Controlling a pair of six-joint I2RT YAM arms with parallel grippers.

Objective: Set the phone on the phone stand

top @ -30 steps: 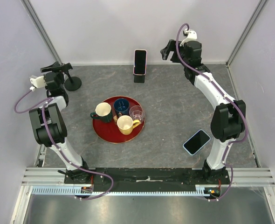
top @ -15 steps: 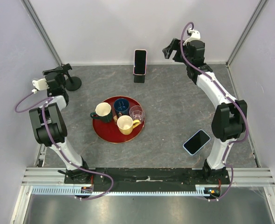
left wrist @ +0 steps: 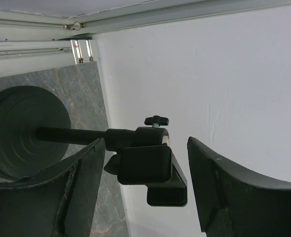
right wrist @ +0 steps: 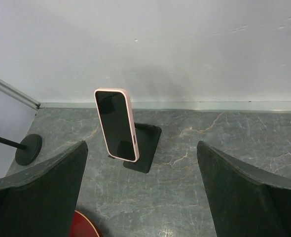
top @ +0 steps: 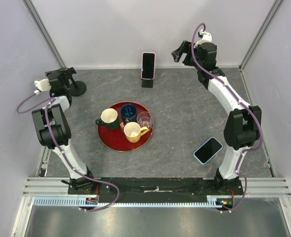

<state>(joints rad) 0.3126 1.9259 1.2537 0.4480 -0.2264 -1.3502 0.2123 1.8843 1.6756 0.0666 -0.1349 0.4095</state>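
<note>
Centre frame, a red tray (top: 117,143) holds a dark green mug (top: 108,117), blue mug (top: 128,112), yellow mug (top: 132,131) and clear glass (top: 144,119). The left end effector (left wrist: 145,163) and right end effector (right wrist: 141,187) have fingers apart.

No text, label, brand, number or sign can be read in any view; the phone (top: 148,64) propped on the stand (top: 147,83) shows a dark screen, as does the second phone (top: 207,150) lying on the surface (top: 185,113)
</note>
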